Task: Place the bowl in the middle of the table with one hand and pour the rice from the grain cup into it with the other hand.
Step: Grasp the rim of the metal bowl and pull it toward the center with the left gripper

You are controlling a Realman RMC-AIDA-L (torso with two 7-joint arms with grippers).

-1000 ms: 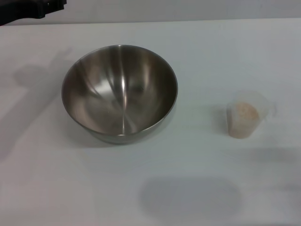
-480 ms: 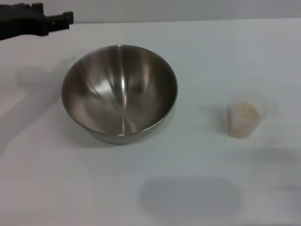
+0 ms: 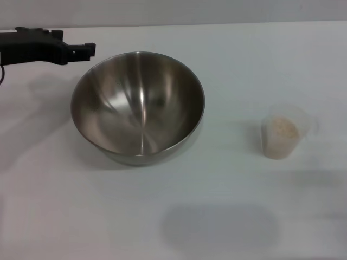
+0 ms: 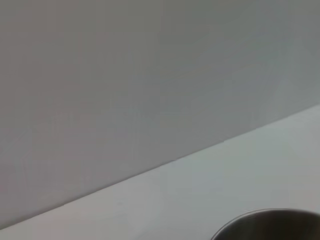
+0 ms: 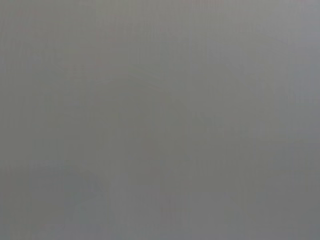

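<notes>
The steel bowl stands upright and empty on the white table, left of the middle. Its rim also shows in the left wrist view. The clear grain cup stands upright to the right of the bowl, well apart from it, with rice inside. My left gripper reaches in from the far left, its tip just off the bowl's far-left rim and not touching it. My right gripper is out of view.
A grey wall runs behind the table's far edge. A soft shadow lies on the table near the front. The right wrist view shows only plain grey.
My left gripper has moved right and a little nearer, from the far-left corner to just beside the bowl's rim. The bowl and the cup have not moved.
</notes>
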